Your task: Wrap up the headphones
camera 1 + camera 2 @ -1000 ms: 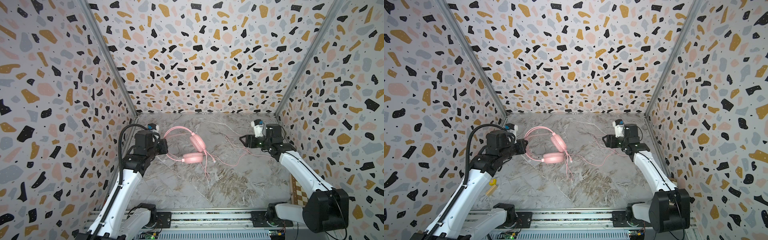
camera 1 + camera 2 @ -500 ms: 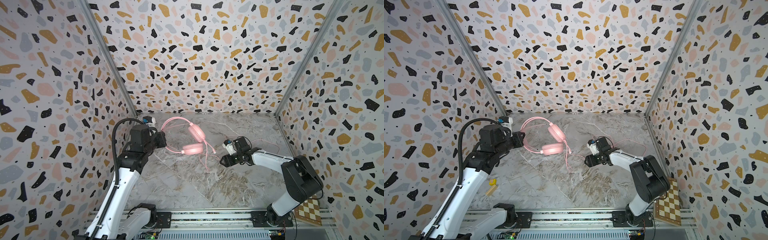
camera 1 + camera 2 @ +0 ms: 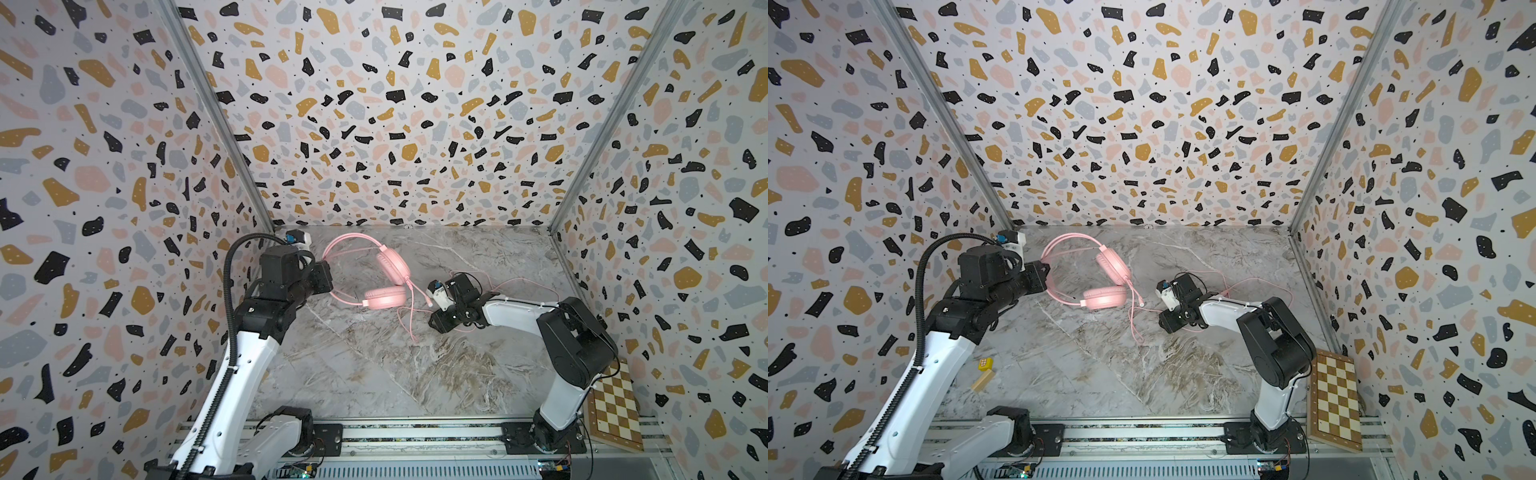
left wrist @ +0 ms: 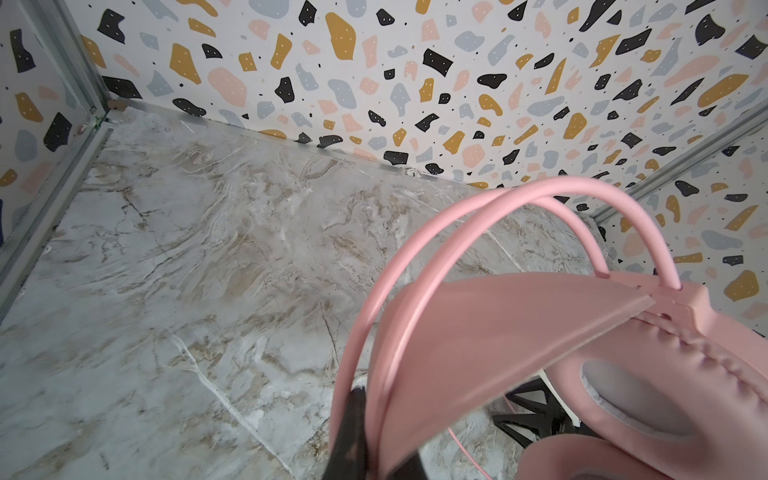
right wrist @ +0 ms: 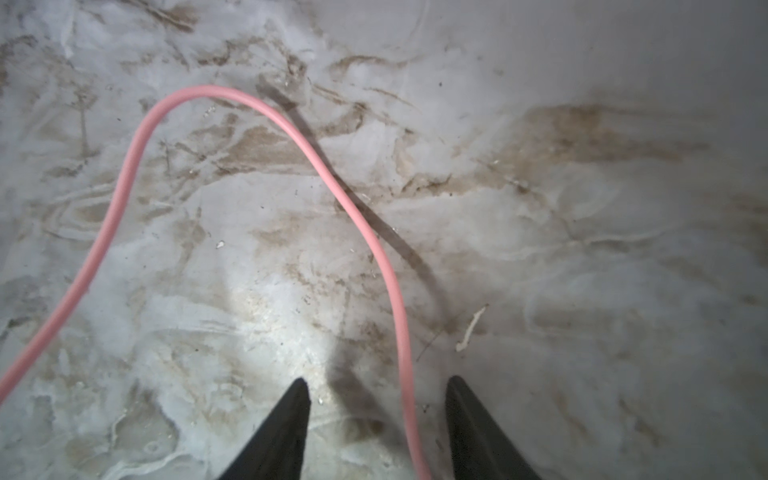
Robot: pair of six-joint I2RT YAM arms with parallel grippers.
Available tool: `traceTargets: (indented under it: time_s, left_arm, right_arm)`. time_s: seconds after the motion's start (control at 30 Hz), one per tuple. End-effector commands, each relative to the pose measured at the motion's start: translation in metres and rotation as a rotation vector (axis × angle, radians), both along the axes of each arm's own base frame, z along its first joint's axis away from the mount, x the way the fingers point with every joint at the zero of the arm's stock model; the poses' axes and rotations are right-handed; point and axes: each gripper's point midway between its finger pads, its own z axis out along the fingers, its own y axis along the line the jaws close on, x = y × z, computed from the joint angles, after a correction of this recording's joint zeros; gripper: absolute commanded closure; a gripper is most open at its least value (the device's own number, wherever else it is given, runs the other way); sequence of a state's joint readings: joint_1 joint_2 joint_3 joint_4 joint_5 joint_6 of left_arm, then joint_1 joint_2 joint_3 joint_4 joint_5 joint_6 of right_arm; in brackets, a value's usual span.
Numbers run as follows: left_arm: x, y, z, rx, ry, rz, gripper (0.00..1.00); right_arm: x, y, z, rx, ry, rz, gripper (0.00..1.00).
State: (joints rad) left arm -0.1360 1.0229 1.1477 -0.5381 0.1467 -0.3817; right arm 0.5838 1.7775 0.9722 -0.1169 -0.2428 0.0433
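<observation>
The pink headphones (image 3: 384,297) (image 3: 1104,297) hang tilted near the back left of the marble table, one earcup low and the other raised. My left gripper (image 3: 328,274) (image 3: 1045,270) (image 4: 376,415) is shut on their thin wire headband (image 4: 457,232). Their thin pink cable (image 3: 411,320) (image 5: 353,208) trails down to the table and loops to the right. My right gripper (image 3: 434,324) (image 3: 1165,324) (image 5: 378,380) is low over the table, right of the earcups. It is open, with the cable running between its fingers and touching neither.
A chessboard (image 3: 615,407) (image 3: 1335,399) leans at the front right corner behind the right arm's base. A small yellow block (image 3: 985,363) and a wooden block (image 3: 983,380) lie at the front left. Patterned walls close in three sides.
The right arm swung from the back right toward the middle and dropped to the cable, its jaws narrowing. The left gripper carried the headphones slightly higher.
</observation>
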Motion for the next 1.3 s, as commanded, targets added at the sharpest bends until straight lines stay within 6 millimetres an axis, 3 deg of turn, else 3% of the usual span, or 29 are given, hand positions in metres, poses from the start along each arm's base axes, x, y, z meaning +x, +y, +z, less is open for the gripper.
traceTargets:
  time_s: [0.0,0.13,0.23,0.4,0.57,0.73,1.07,1.27]
  left_arm:
    - [0.005,-0.004,0.051,-0.063,-0.145,0.0,1.0]
    - [0.005,-0.006,0.074,-0.193,-0.228,0.026,1.0]
    - [0.008,-0.01,0.084,-0.281,-0.26,0.029,1.0]
    - [0.01,-0.012,0.093,-0.394,-0.283,0.046,1.0]
    - [0.01,0.011,0.087,-0.431,-0.306,0.193,1.0]
    - [0.004,0.027,0.075,-0.433,-0.339,0.309,1.0]
    - [0.024,-0.007,0.035,-0.15,-0.235,0.289,1.0]
    - [0.035,-0.034,0.012,0.025,-0.174,0.201,1.0]
  right_arm:
    - [-0.007,-0.005,0.005,0.008,-0.015,-0.002,0.59]
    - [-0.023,-0.003,0.009,0.097,0.01,-0.006,0.89]
    - [-0.031,0.002,0.021,0.167,0.01,-0.002,1.0]
    - [-0.052,0.02,0.057,0.277,-0.014,0.03,1.0]
    - [-0.088,0.037,0.092,0.257,-0.066,0.106,1.0]
    - [-0.116,0.034,0.137,0.274,-0.121,0.127,1.0]
    - [-0.132,0.023,0.249,0.259,-0.295,0.165,1.0]
    - [-0.126,0.011,0.294,0.25,-0.409,0.152,1.0]
